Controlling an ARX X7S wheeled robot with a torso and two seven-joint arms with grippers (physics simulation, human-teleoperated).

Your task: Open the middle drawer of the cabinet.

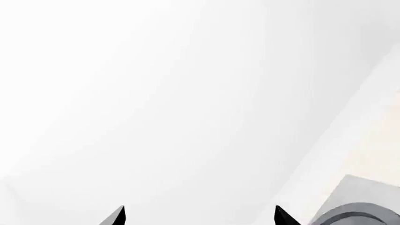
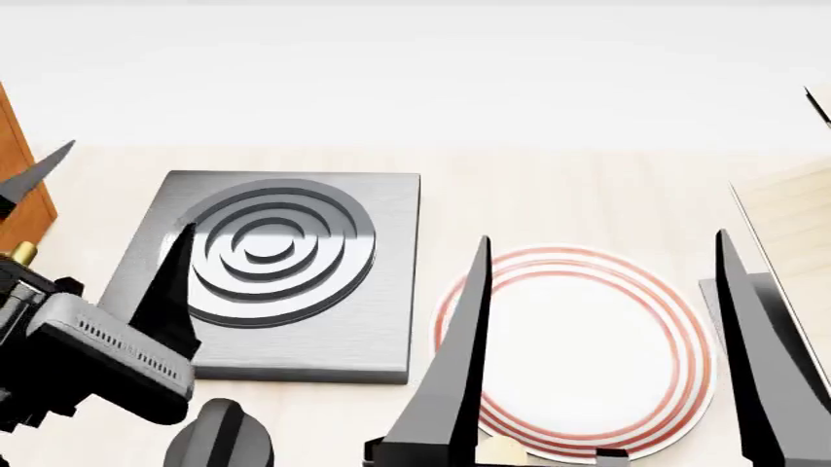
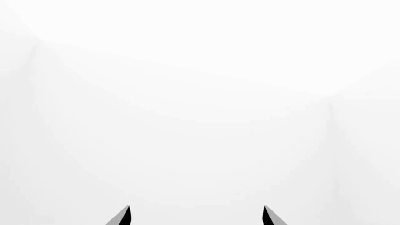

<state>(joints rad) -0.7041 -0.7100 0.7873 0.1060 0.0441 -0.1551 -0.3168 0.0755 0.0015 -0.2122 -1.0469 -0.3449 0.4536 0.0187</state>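
The orange-brown wooden cabinet [image 2: 23, 180] is showing only as a sliver at the far left of the pale bench [image 2: 559, 195]; its middle drawer is hidden. Both the left gripper [image 2: 97, 209] and right gripper [image 2: 604, 341] are holding their fingers spread, grasping nothing.

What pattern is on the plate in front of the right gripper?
The plate is white with thin red concentric rings near its rim, clearest in the head view.
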